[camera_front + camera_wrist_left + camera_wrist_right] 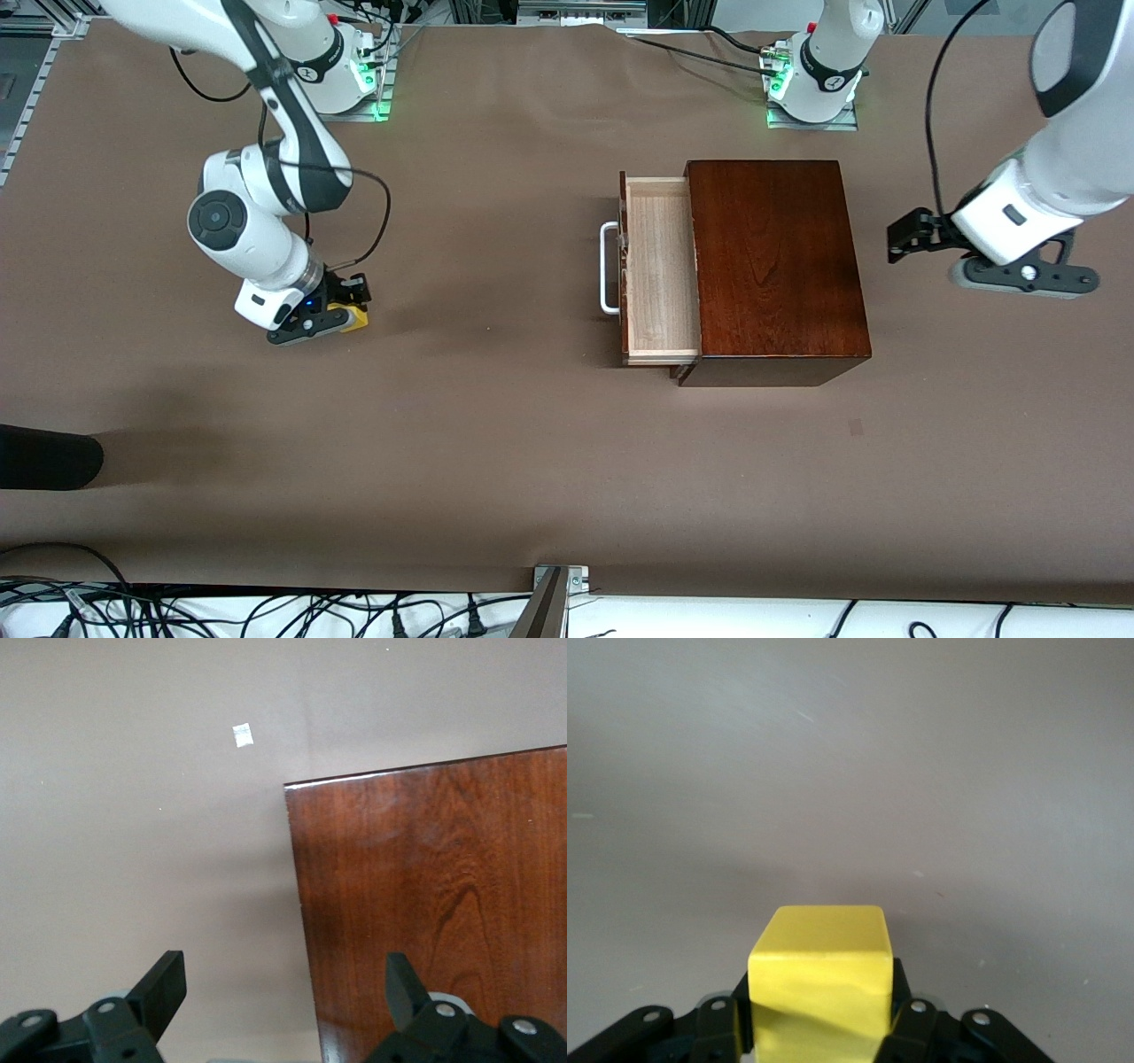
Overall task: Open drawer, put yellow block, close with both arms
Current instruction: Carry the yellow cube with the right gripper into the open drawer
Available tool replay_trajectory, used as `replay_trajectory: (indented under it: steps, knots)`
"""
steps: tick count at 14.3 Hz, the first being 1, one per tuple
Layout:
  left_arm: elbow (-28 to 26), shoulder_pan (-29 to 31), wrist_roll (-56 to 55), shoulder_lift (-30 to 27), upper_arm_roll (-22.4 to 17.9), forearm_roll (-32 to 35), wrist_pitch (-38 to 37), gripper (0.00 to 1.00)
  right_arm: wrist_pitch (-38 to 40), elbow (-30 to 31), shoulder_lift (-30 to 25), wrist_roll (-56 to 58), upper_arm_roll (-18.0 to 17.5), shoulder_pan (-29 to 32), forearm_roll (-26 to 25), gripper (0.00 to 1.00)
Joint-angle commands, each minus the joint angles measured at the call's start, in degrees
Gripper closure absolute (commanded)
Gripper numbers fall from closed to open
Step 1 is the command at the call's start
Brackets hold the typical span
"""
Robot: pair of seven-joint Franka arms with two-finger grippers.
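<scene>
So the right gripper [341, 316] is raised over the table [496, 461] toward the right arm's end, and its fingers are clamped tight on the yellow block [356, 318]. In the right wrist view you can see the cube [819, 988] squeezed between the two black fingers [718, 1028], sitting square and upright, with plain brown tabletop all around it. From the front camera only a sliver of yellow pokes out from under the gripper, and the block is off the table.

The drawer [657, 270] is pulled out of the dark wooden box [775, 266], pointing toward the right arm's end, with its pale wood tray showing bare and the white handle [608, 268] sticking out in front. The block is well apart from it.

The left gripper [921, 237] hangs over the table near the box, on the side toward the left arm's end, and that arm is moving. Its fingers [164, 988] are spread wide with nothing between them; the left wrist view looks down on the corner of the box top [434, 904] and a tiny white speck [242, 734] on the tabletop
</scene>
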State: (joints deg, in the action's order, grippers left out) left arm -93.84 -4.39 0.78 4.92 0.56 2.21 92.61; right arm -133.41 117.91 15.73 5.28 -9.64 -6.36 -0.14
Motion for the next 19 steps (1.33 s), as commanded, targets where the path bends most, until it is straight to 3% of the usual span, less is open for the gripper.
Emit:
replay_trajectory:
  steps: [1, 4, 8, 12, 17, 19]
  knots:
    - [-4.4, 0.4, 2.1, -3.4, -0.9, -0.9, 3.4, 0.0, 11.8, -10.6, 0.3, 1.7, -5.1, 0.1, 0.2, 1.0]
    - [-5.5, 0.5, 2.1, -3.9, -2.1, -0.9, 4.7, 0.0, 16.1, -15.7, 0.3, 2.0, -8.0, -3.2, 0.3, 1.0]
    - [-6.9, 0.5, 2.2, -4.7, -2.5, -0.9, 5.4, 0.0, 16.9, -20.7, 1.0, 1.1, -10.4, -13.4, -0.6, 1.0]
    - [-6.9, 0.5, 1.9, -4.9, -2.5, -0.9, 5.4, 0.0, 17.0, -28.2, 5.7, 1.2, -10.5, -24.5, -8.9, 1.0]
    - [-6.7, 0.5, 1.9, -4.9, -2.6, 0.9, 6.4, 0.0, 20.1, -43.0, 18.1, 3.0, -10.5, -37.1, -22.2, 1.0]
    - [-6.6, 0.5, 1.7, -4.9, -2.6, 1.0, 6.7, 0.0, 21.5, -48.0, 22.1, 7.6, -10.3, -39.8, -23.3, 1.0]
